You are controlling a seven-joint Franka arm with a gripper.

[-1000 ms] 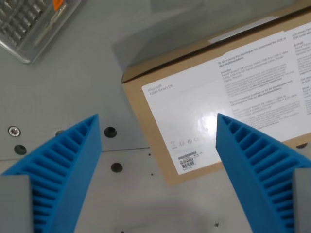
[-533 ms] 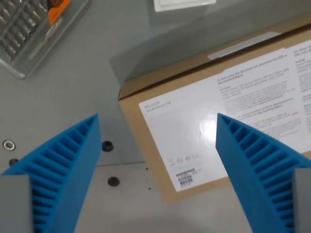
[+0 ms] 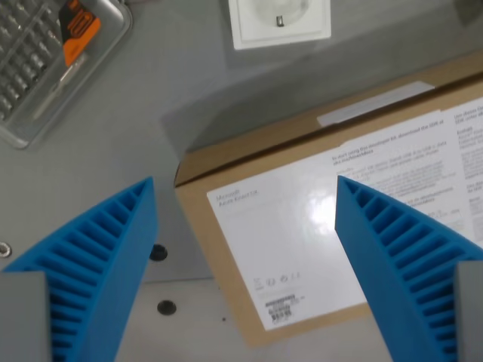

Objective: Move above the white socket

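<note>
Hovering with fingers spread wide and empty over a cardboard box, the white socket at the top edge of the wrist view.

Both blue ribbed fingers rise from the bottom corners of the wrist view, set far apart, with nothing between them and touching nothing; the gripper sits over the near corner of the cardboard box. A large white printed label covers most of the box top. The white socket lies flat on the grey tabletop, beyond the box's far edge and apart from it, slightly to the wrist view's right of centre. At the wrist view's upper left is a clear case of tool bits with an orange piece inside. Small dark holes dot the tabletop near the left finger.
</note>
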